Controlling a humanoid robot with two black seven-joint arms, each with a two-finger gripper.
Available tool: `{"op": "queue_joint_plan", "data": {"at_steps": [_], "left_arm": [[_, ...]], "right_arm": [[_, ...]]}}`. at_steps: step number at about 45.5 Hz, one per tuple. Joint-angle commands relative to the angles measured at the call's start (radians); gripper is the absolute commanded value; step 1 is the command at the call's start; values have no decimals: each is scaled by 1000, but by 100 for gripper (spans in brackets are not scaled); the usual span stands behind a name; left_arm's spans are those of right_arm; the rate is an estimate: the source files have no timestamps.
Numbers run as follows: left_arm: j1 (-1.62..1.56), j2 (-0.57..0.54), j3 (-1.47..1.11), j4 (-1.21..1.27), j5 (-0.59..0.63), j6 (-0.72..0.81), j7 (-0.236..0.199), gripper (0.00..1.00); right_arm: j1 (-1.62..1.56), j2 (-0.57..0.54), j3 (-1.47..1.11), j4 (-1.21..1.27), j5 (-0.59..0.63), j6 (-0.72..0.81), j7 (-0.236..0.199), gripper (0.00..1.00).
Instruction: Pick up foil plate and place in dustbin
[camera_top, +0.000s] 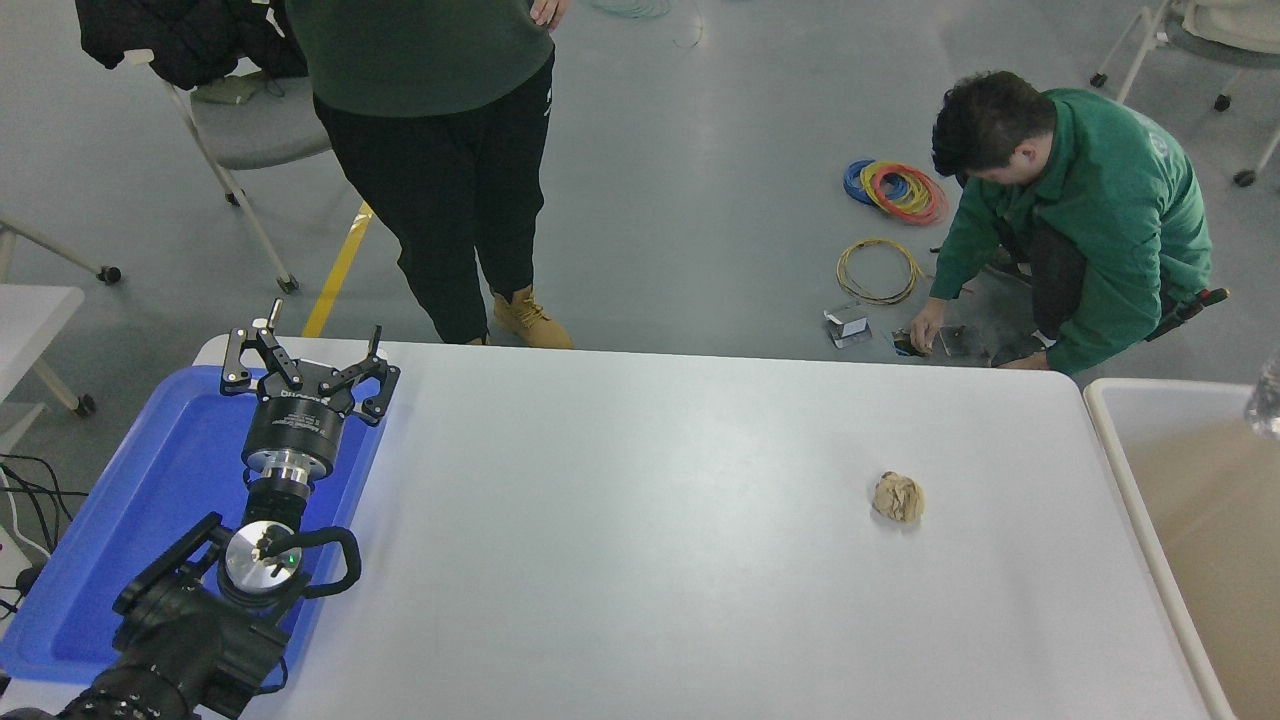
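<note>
Only a small blurred silver sliver of the foil plate (1266, 398) shows at the right edge, above the dustbin (1120, 452), the beige bin with a white rim beside the table's right end. The rest of the plate is out of view. My right arm and gripper are out of view. My left gripper (305, 356) is parked at the lower left over the blue tray, open and empty.
A crumpled brown paper ball (898, 496) lies on the white table (640, 540). A flat blue tray (150, 500) sits at the left end. One person stands at the far side (440, 150); another crouches on the floor (1070, 210) by cable coils.
</note>
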Motion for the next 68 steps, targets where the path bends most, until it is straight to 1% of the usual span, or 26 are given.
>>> {"op": "queue_joint_plan", "data": {"at_steps": [1, 11, 20, 28, 34, 64, 65, 68], "left_arm": [[0, -1, 0, 0, 0, -1, 0, 100], [0, 1, 0, 0, 0, 0, 0, 100], [0, -1, 0, 0, 0, 0, 0, 100], [0, -1, 0, 0, 0, 0, 0, 100], [0, -1, 0, 0, 0, 0, 0, 100], [0, 1, 0, 0, 0, 0, 0, 100], [0, -1, 0, 0, 0, 0, 0, 100], [0, 1, 0, 0, 0, 0, 0, 100]], "right_arm": [[-206, 59, 217, -46, 28, -167, -7, 0], [-295, 106, 320, -85, 29, -229, -7, 0], [-332, 136, 340, -95, 32, -255, -6, 0], [-373, 169, 348, -116, 74, -267, -6, 0], [-396, 195, 349, -136, 74, -267, -6, 0], [-421, 220, 348, -138, 95, -280, -4, 0], [-421, 222, 348, -138, 95, -281, -4, 4], [-421, 223, 348, -138, 95, -284, -3, 27]]}}
